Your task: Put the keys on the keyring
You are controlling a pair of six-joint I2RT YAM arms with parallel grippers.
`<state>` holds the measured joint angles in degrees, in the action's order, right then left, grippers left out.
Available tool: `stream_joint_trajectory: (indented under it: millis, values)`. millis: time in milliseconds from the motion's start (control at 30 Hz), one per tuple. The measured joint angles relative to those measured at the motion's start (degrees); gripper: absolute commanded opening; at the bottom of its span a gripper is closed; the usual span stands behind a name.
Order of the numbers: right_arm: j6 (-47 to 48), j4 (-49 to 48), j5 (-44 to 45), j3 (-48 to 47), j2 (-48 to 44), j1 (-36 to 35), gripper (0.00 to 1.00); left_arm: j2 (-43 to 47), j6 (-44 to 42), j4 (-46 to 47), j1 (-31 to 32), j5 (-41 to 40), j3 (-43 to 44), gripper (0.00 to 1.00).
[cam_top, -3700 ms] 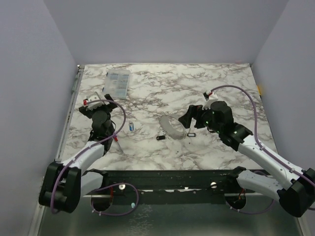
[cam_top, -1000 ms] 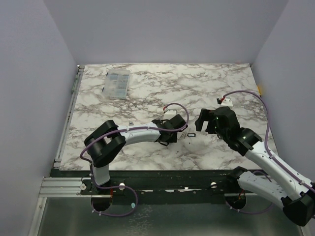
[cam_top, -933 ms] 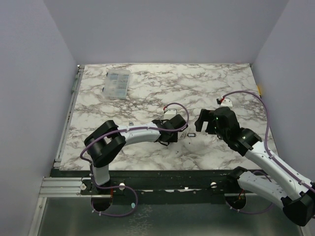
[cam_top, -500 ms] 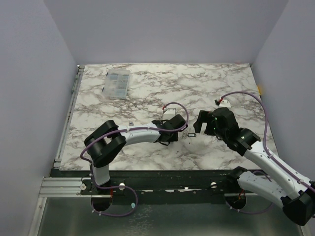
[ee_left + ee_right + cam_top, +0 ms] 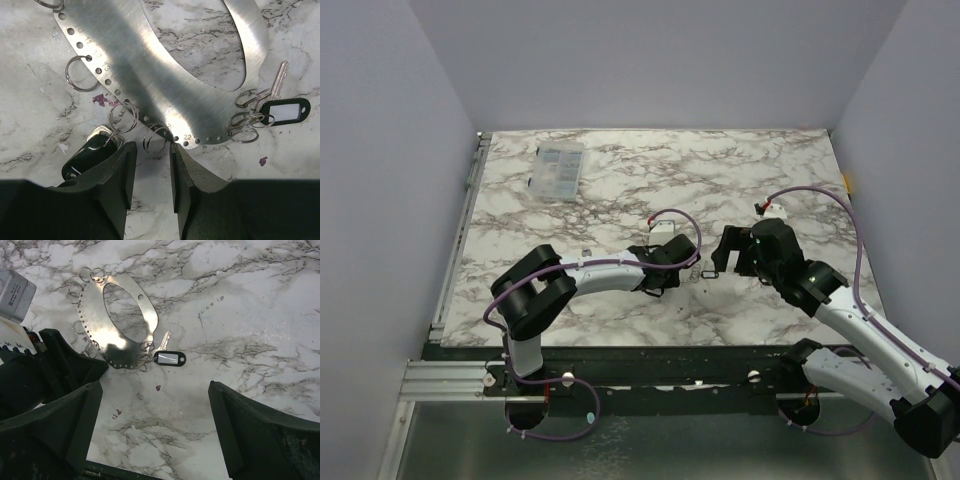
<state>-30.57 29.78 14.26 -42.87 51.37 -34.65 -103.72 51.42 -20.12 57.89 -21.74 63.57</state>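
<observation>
Two keys lie by the keyring [image 5: 130, 70], a flat shiny metal loop with a row of small holes along its outer edge and little split rings hanging from several of them. It lies flat on the marble table [image 5: 770, 170], just toward 6 o'clock of the table's middle, and the left arm hides most of it in the top view.

In the left wrist view the tagged key [image 5: 282, 111], a black frame with a white label, sits at 3 o'clock of the loop's lower end. Its bare blade points to 1 o'clock and its ring touches those at the loop's edge. The dark key [image 5: 87, 155] is at 8 o'clock of that end, joined to a ring on the loop. A finger covers part of it, so it may be only a fob.

The left gripper [image 5: 152, 147] points to 3 o'clock, low over the table, jaws a narrow gap apart and holding nothing. One ring [image 5: 148, 136] on the loop's edge lies at 12 o'clock of that gap, right at the fingertips; whether the pads touch it I cannot tell.

The right gripper [image 5: 155, 387] hovers at 3 o'clock of the loop, jaws spread wide and empty. A clear box [image 5: 558, 168] sits toward the table's 10 o'clock corner, well apart.
</observation>
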Motion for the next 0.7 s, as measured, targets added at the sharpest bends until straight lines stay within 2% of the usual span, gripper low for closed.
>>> stream_joint_trajectory:
  millis: [267,700]
  values:
    - [0.0,-0.1,-0.2,0.3,0.0,0.0,1.0,0.0,0.0,1.5,0.0,0.0,-0.1,0.28]
    - [0.0,-0.1,-0.2,0.3,0.0,0.0,1.0,0.0,-0.7,3.3,0.0,0.0,-0.3,0.0]
